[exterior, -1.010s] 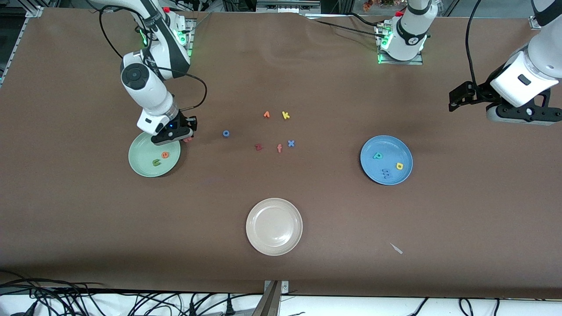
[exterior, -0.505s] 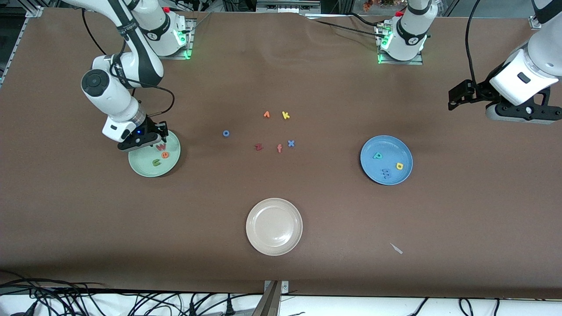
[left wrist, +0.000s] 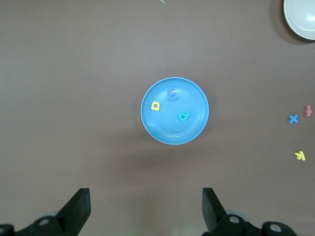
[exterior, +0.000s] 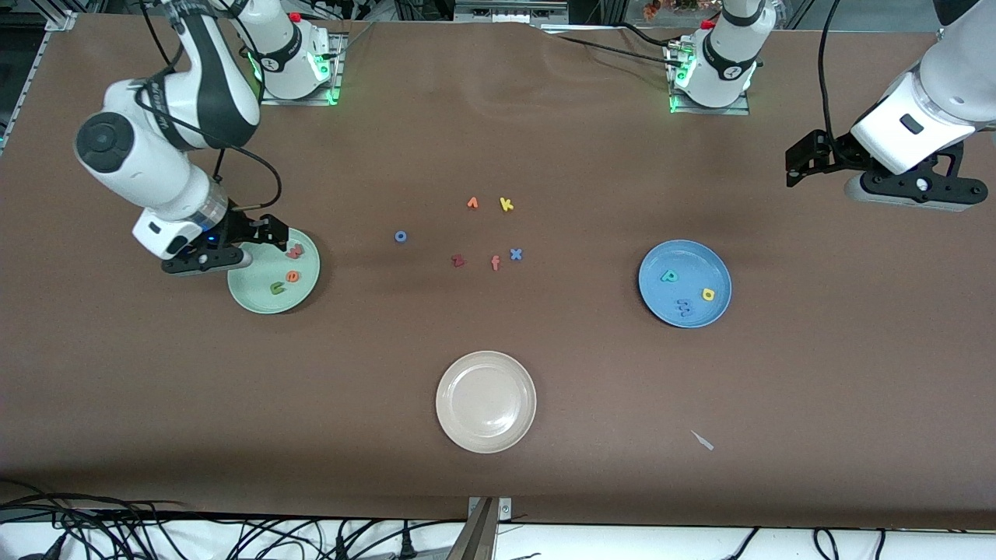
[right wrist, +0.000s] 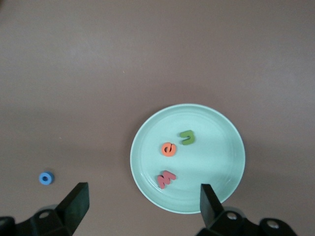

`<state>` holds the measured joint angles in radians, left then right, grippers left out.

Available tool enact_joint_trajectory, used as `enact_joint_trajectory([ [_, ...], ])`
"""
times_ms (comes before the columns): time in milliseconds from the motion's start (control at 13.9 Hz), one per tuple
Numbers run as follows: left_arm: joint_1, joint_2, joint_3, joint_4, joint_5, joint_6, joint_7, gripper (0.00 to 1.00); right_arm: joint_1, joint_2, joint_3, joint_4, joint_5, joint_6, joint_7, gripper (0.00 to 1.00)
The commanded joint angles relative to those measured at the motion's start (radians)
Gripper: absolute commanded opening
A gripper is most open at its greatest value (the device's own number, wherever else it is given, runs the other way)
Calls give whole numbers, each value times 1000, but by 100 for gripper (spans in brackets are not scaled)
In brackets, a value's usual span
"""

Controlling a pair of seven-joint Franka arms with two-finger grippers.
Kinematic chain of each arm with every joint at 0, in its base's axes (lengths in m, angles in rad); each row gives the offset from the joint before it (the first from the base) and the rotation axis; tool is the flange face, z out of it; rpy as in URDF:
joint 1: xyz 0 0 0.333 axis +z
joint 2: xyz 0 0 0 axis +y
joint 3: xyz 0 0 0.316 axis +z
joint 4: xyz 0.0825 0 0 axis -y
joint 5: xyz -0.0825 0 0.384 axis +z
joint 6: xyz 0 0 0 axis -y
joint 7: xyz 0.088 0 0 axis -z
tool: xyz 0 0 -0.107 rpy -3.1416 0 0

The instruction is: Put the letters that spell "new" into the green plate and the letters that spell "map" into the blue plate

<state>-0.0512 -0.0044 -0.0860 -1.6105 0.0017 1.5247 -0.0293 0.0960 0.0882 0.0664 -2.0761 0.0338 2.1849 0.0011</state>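
Three letters [right wrist: 169, 162] in green plate [right wrist: 221, 142] — right tool [exterior: 261, 233] beside.

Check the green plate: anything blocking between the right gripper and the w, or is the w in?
Nothing visible blocks it. The pink-red w lies in the green plate with the orange e and olive n. The right gripper is open and empty above the plate's edge.

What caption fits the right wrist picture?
Open right gripper above green plate holding n, e, w.
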Motion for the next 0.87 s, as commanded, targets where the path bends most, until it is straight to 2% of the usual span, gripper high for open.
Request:
enact_joint_trajectory([
  [0, 2, 1, -3, 23, 23, -23, 26, 100, 4, 2, 3, 106, 3, -120, 17, 100],
  [144, 4, 1, -3, 23, 21, -23, 26, 100, 5, 4, -5, 230, -3, -282, 19, 100],
  [216, 4, 1, -1, 23, 21, -23, 28, 100, 10, 8, -5, 290, -59, -362, 19, 100],
  [289, 10, 1, -1, 23, 21, -23, 29, 100, 17, 8, -5, 316, -131, -407, 17, 100],
  [433, 17, 3, 0, 23, 14, -23, 29, 100, 16, 4, -7, 335, -160, -419, 2, 100],
  [649, 16, 3, 0, 23, 9, -23, 28, 100, 16, 7, -94, 378, -131, -422, -166, 100],
  [794, 16, 3, -1, 23, 9, -24, 28, 100, 17, 7, -126, 380, -8, -450, -187, 100],
])
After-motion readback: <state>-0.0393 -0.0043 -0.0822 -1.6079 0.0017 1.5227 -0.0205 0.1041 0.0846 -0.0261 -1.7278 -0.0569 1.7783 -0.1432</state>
